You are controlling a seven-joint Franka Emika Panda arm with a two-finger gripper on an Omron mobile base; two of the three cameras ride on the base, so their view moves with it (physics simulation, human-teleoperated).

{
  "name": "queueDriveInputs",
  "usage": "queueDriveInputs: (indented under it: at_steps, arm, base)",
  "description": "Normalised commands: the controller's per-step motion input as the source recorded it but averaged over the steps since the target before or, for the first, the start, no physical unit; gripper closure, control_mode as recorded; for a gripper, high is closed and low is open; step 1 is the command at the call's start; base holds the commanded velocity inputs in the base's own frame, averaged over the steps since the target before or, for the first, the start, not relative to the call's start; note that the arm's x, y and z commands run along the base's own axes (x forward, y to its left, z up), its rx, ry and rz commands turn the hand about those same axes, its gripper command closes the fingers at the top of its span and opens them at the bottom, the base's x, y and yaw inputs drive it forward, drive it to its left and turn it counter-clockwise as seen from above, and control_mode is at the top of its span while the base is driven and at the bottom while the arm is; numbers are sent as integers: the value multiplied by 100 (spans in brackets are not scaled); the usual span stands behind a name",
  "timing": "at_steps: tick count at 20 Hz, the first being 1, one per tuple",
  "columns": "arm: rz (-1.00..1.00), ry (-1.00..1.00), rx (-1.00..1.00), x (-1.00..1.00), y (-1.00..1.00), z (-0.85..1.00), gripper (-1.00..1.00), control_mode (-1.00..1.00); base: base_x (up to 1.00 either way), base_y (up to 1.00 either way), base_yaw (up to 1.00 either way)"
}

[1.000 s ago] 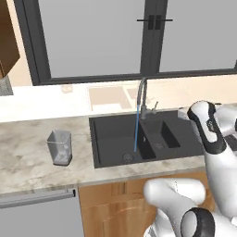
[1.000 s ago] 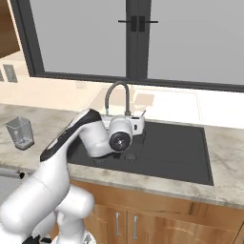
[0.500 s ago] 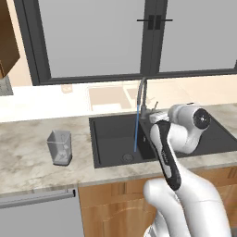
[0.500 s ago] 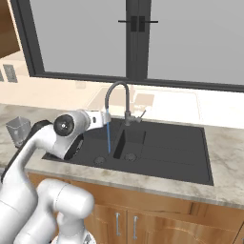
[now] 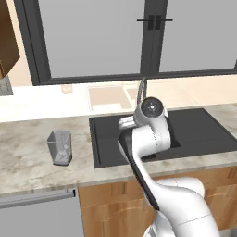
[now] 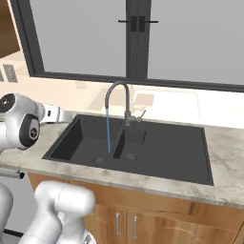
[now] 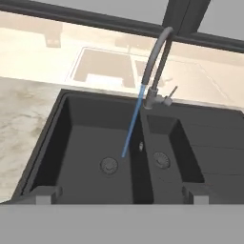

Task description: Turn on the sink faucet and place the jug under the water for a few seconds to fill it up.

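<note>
Marbled beige counter [image 5: 28, 157] with wooden cabinet fronts [image 6: 157, 219] below and a grey appliance front [image 5: 37, 215] under its left end. Behind, a dark-framed window [image 6: 138, 38] with 2 grey panes above a pale sill [image 5: 55, 99]. Brown wall cabinet [image 5: 8, 41] at upper left.

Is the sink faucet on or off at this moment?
On. A thin blue stream of water falls from the spout of the sink faucet into the left compartment of the sink.
</note>
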Motion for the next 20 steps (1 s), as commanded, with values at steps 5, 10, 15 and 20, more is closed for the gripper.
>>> queueDriveInputs:
  at_steps: [5,10,15,20]
  arm:
    - [2,2,0,-67,97,-58,-100,-100]
    - [6,5,0,-30,88,-51,-100,-100]
    - [11,8,2,6,83,-31,-100,-100]
    - [12,6,0,3,31,-10,-100,-100]
  base:
    - [0,0,0]
    - [0,0,0]
    - [0,0,0]
    - [0,0,0]
